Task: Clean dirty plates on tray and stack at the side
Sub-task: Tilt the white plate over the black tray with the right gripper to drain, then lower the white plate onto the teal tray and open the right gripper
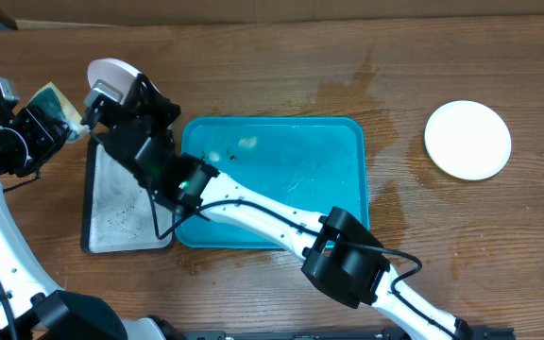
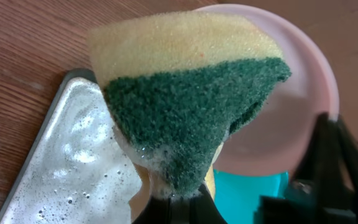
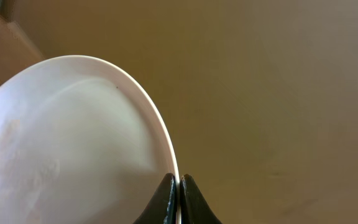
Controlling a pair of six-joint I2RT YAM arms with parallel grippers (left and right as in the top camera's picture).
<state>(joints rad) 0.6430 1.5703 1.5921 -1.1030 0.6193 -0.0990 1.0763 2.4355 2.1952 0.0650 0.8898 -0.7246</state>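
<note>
My right gripper (image 1: 111, 94) (image 3: 178, 186) is shut on the rim of a white plate (image 1: 111, 70) (image 3: 73, 143), which it holds tilted up above the far end of the soapy tray. My left gripper (image 1: 57, 118) (image 2: 179, 196) is shut on a wet yellow and green sponge (image 1: 51, 100) (image 2: 185, 99), just left of that plate; I cannot tell whether they touch. The same plate (image 2: 303, 112) shows behind the sponge in the left wrist view. A second white plate (image 1: 467, 140) lies flat at the far right. The teal tray (image 1: 348, 179) (image 2: 247, 193) holds a few small pale bits (image 1: 244, 144).
A black-rimmed tray (image 1: 121, 203) (image 2: 55, 168) with soapy water lies just left of the teal tray. My right arm (image 1: 272, 222) stretches across the teal tray from the lower right. A wet patch (image 1: 348, 94) darkens the wooden table behind the teal tray.
</note>
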